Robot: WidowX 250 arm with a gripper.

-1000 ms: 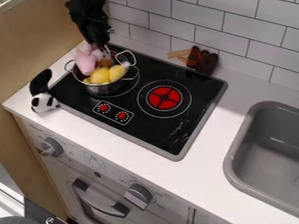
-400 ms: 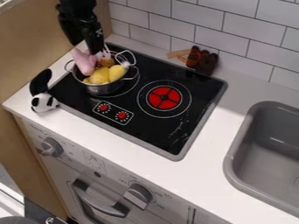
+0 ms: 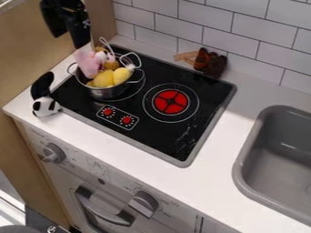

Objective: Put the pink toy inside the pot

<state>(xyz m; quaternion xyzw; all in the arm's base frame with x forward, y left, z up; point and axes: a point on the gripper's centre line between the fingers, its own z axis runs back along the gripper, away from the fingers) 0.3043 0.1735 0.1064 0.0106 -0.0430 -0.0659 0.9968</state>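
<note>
At the upper left, my gripper (image 3: 68, 41) is over the counter's back corner, open, above and to the left of the pot. The metal pot (image 3: 109, 93) stands on the stove's back left burner. Inside it, at the left side, the pink toy (image 3: 89, 66) rests with its upper part sticking out above the rim. The toy's top lies close below the gripper's right finger; whether they touch I cannot tell. Yellow pieces (image 3: 104, 78) and a small brownish item fill the rest of the pot, and thin white strands rise behind them.
A black-and-white plush (image 3: 45, 106) lies on the counter left of the stove. A dark brown toy (image 3: 213, 63) is behind the stove by the tiled wall. The grey sink (image 3: 246, 154) is at the right.
My gripper has moved left and slightly up from over the pot, and its fingers now stand visibly apart. The pink toy stays in the pot, its upper part more exposed.
</note>
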